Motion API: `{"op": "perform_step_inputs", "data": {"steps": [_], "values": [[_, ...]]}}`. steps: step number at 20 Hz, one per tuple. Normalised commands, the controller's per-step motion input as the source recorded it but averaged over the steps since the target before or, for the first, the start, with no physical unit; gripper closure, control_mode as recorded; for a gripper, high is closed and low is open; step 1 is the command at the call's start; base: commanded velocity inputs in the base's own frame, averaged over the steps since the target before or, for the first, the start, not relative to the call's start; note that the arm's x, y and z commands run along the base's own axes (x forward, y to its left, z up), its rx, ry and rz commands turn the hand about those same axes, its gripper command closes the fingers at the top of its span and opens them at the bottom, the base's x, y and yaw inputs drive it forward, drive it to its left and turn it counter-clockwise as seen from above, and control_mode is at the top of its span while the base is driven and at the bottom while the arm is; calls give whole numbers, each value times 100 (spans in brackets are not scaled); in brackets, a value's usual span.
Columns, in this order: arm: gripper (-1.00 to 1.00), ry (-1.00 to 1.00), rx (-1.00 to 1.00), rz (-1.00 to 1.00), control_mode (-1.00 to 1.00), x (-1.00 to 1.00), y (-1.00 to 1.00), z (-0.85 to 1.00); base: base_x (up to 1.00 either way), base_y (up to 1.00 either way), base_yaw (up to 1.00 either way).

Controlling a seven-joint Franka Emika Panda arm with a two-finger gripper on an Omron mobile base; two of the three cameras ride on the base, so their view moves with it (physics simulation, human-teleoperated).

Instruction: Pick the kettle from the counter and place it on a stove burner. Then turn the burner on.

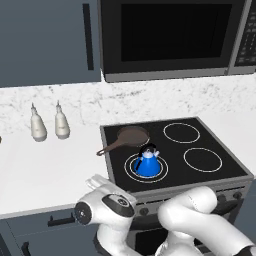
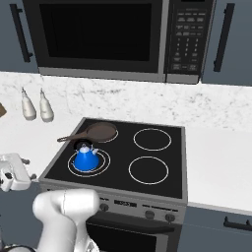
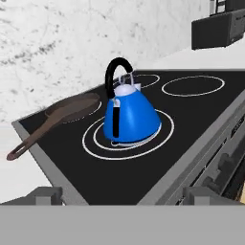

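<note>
Sitting upright on the double-ringed stove burner (image 3: 128, 137), its rings white, the blue kettle (image 3: 130, 115) lies straight ahead of the tool (image 3: 122, 196), apart from it, handle arched on top. The tool's fingers (image 3: 45, 195) stand wide and hold nothing, low at the cooktop's front edge. Beyond the kettle, a brown frying pan (image 3: 72, 109) rests beside the white surface (image 1: 40, 165), where two cream bottles (image 1: 49, 123) stand.

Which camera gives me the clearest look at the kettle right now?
Hand view: the kettle is close and large, handle and lid plain, sitting on the stove burner. Both base views show it small, upright on that burner, from above.
</note>
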Motion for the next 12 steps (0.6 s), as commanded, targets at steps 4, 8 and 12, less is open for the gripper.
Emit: {"op": "perform_step_inputs", "data": {"steps": [4,8,12], "values": [[-100,-9,-6,0,-100,-20,23,-26,0,0,0],[-100,0,-1,0,-100,-23,0,-14,0,0,0],[-100,0,-2,4,-100,-26,0,-29,0,0,0]]}}
